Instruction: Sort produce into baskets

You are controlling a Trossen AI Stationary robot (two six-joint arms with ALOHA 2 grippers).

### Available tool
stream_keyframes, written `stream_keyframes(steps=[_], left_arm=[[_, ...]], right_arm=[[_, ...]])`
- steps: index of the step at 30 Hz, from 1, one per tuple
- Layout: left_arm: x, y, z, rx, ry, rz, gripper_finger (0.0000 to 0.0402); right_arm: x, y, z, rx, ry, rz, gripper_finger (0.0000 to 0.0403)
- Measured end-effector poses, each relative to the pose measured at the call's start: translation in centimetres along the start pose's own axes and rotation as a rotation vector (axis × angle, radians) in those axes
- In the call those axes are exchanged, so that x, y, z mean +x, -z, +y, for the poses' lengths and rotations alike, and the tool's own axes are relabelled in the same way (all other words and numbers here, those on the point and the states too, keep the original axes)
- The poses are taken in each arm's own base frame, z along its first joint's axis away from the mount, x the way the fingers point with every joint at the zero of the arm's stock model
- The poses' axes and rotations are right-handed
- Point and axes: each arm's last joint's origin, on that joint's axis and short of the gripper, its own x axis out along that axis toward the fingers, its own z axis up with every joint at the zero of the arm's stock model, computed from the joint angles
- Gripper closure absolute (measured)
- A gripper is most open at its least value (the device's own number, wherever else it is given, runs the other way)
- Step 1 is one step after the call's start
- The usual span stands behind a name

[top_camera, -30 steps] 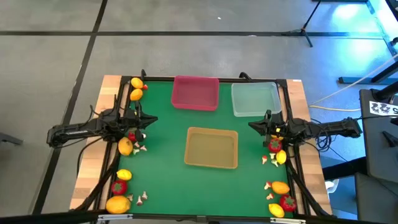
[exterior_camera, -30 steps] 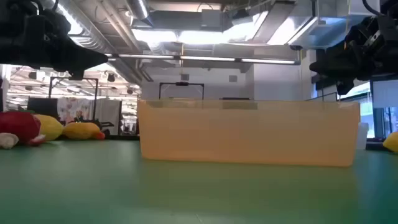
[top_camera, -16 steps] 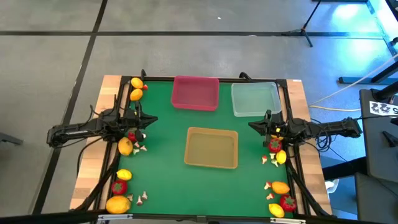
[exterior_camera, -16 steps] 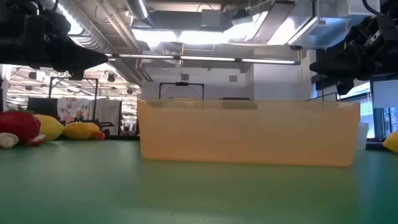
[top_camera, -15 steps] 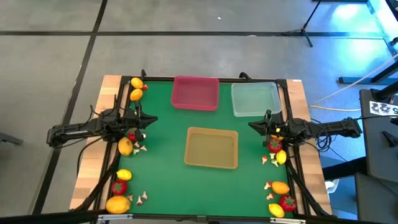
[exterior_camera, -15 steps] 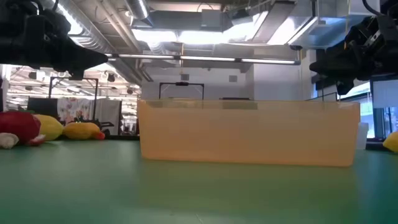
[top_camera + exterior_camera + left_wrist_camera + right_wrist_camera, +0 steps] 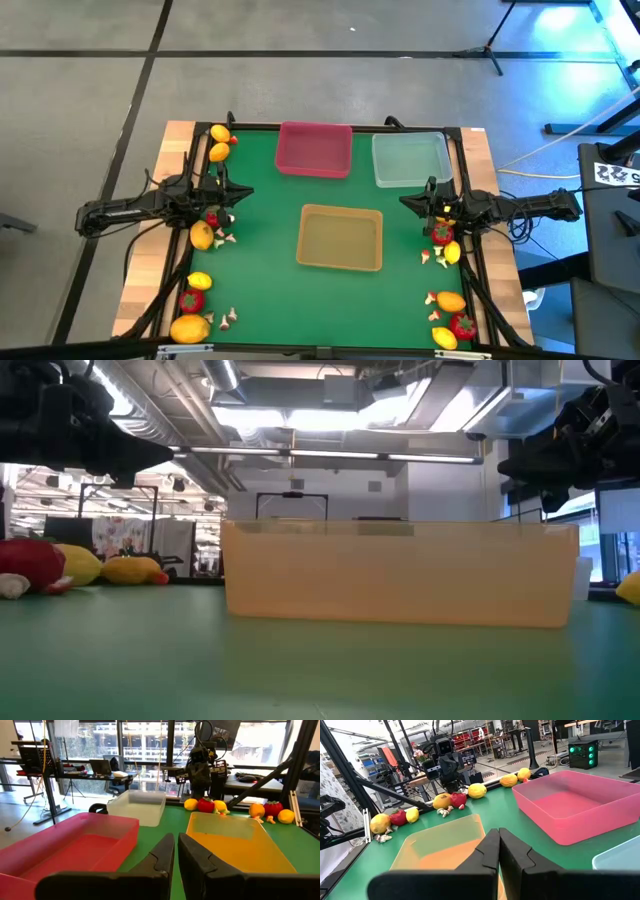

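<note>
Green felt table, smooth rectangular baskets

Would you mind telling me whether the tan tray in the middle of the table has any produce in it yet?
Empty. From above, the tan tray shows only its bare floor, and the left wrist view agrees.

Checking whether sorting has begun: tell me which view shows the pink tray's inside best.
The high view: it looks straight down into the pink tray, and nothing lies inside. Both wrist views show it slantwise with part of its floor hidden; the low view doesn't show it.
</note>
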Motion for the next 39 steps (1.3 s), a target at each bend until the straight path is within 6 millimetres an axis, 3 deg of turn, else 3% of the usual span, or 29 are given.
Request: stream_keyframes(steps=[19,28,35,39], left_arm=[[-0.02,-0.23,0.35,-0.001,-0.124,-0.026,0.0381],[-0.03,-0.23,0.36,0.141,-0.126,-0.017,0.0381],[-0.03,-0.41,0.35,0.017,-0.124,-0.043,0.0381],[-0.08,-0.96,0.40,-0.209,-0.134,-0.116,0.0381]], right_arm=[[0.00,0.01,0.00,0.000,0.000,0.001,0.0393],[0.00,-0.01,0.00,0.000,0.000,-0.001,0.0393],[0.00,-0.18,-0.03,-0.018,0.023,-0.025,0.0393],[-0.03,-0.66,-0.12,-0.081,0.085,-0.083,0.0393]])
